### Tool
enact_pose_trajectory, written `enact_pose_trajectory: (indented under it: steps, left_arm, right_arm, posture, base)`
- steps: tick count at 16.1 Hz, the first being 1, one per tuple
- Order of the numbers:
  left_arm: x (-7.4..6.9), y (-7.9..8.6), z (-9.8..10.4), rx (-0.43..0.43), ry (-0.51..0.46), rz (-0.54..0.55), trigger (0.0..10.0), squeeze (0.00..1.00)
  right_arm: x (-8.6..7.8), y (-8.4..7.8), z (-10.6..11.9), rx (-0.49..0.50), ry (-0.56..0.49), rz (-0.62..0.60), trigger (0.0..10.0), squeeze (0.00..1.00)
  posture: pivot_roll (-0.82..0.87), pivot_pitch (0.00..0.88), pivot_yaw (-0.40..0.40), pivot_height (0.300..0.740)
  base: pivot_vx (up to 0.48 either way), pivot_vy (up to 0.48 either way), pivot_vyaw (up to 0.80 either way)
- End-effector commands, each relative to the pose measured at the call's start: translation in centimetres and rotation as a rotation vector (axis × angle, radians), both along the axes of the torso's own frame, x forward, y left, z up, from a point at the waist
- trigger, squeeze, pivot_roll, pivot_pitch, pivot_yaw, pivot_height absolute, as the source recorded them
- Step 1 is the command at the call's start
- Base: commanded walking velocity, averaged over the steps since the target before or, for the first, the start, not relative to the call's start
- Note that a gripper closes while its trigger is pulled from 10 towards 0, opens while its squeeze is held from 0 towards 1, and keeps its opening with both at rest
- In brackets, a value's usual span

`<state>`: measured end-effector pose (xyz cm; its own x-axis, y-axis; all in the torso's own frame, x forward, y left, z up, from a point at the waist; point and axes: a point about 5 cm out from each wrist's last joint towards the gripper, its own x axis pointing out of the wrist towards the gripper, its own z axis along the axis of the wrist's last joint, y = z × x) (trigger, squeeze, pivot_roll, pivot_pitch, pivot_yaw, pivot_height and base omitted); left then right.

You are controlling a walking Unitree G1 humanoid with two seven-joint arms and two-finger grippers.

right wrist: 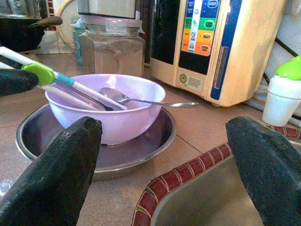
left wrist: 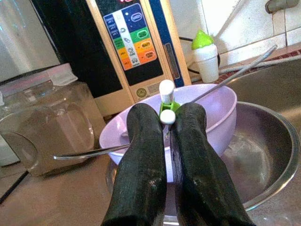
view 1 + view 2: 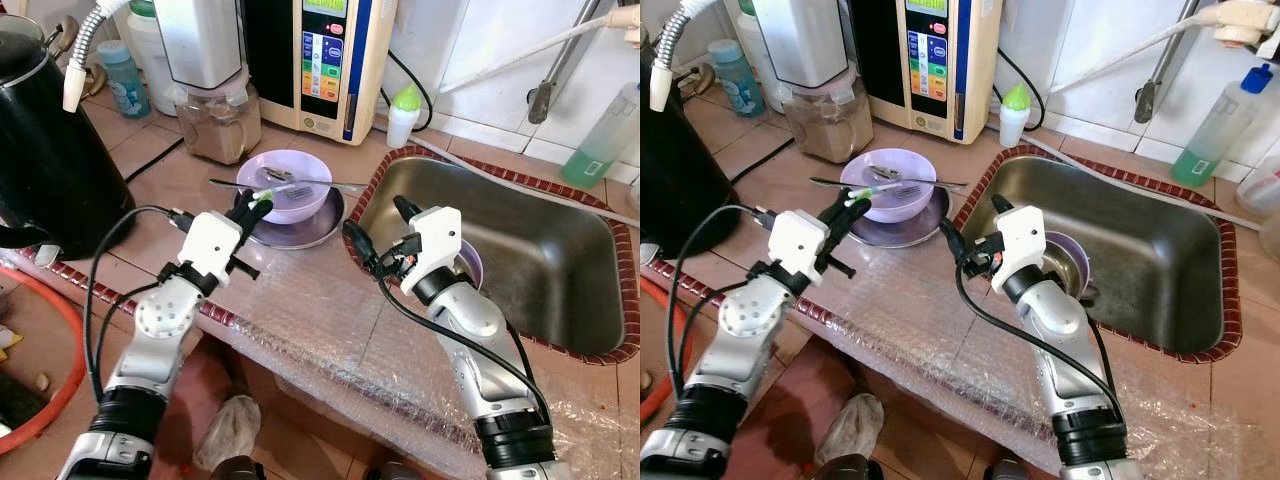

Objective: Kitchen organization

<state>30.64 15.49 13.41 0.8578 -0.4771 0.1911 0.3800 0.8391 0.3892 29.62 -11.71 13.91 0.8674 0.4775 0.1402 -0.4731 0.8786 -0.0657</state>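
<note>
**Joined chopsticks at bowl, 2 tools in view**

A white-and-green pair of joined chopsticks is being clamped by the left tool over the lilac bowl, nested in a steel dish on the tiled surface. The right tool is being held apart beside the sink.

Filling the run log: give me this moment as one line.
left pincer: shut on joined chopsticks over purple bowl | right pincer: open, at sink edge | bowl in steel dish
</note>
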Motion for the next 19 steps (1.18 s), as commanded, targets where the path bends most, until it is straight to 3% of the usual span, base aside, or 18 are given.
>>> enact_pose_trajectory:
  steps: [1, 5, 9, 17, 19]
  left_arm:
    - [-0.1, 0.2, 0.7, 0.019, -0.018, -0.011, 0.0, 0.0]
    - [0.0, 0.3, 2.3, 0.049, -0.052, -0.031, 0.0, 0.0]
    - [0.1, 1.1, 3.4, 0.111, -0.015, -0.078, 0.0, 0.0]
    - [-0.1, 1.5, 2.7, 0.2, 0.108, -0.144, 0.0, 0.0]
    - [0.2, 1.4, 3.9, 0.229, 0.089, -0.17, 0.0, 0.0]
  right_arm:
    - [0.2, 0.1, 0.2, -0.004, -0.012, 0.001, 10.0, 0.0]
    - [0.3, 0.2, 0.2, -0.001, -0.014, 0.004, 10.0, 0.0]
    - [0.3, 0.2, 0.2, 0.001, -0.015, 0.002, 10.0, 0.0]
    - [0.4, 0.1, 0.2, 0.003, -0.016, -0.004, 10.0, 0.0]
    - [0.4, 0.1, 0.2, 0.003, -0.018, -0.003, 10.0, 0.0]
  posture:
    - [-0.02, 0.013, -0.004, 0.74]
    - [-0.01, 0.008, -0.007, 0.74]
    - [0.0, 0.008, -0.006, 0.74]
    - [-0.01, 0.012, -0.003, 0.74]
    - [-0.01, 0.01, -0.002, 0.74]
  base:
    - [0.0, 0.0, 0.0]
    - [0.0, 0.0, 0.0]
    - [0.0, 0.0, 0.0]
    - [0.0, 0.0, 0.0]
    - [0.0, 0.0, 0.0]
